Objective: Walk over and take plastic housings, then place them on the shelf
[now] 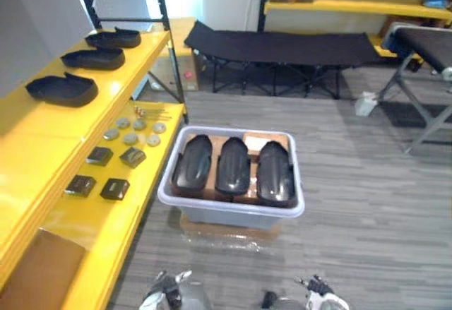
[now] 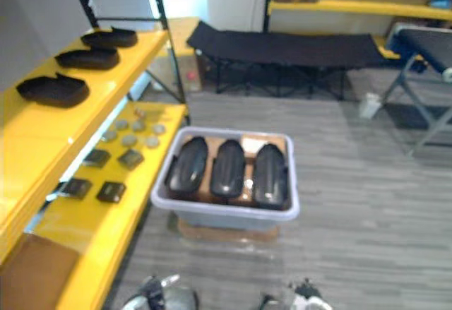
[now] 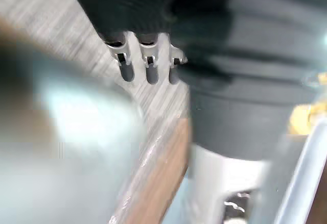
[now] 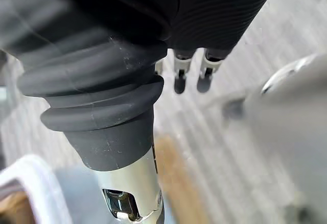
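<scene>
Three black plastic housings (image 1: pixel 233 165) lie side by side in a grey bin (image 1: pixel 233 215) on the floor ahead of me. On the upper board of the yellow shelf (image 1: pixel 42 137) to my left, three more black housings (image 1: pixel 62 89) rest in a row running away from me. My left hand (image 3: pixel 147 66) hangs low above the floor, its fingers straight and holding nothing. My right hand (image 4: pixel 191 76) hangs the same way, fingers straight and bare. Both hands are well short of the bin.
The lower yellow board carries round discs (image 1: pixel 134 130), dark square parts (image 1: pixel 99 172) and a brown box (image 1: pixel 35 275). A black folding cot (image 1: pixel 282 45) stands beyond the bin, a white bottle (image 1: pixel 365 104) and a folding table (image 1: pixel 424 49) at the right.
</scene>
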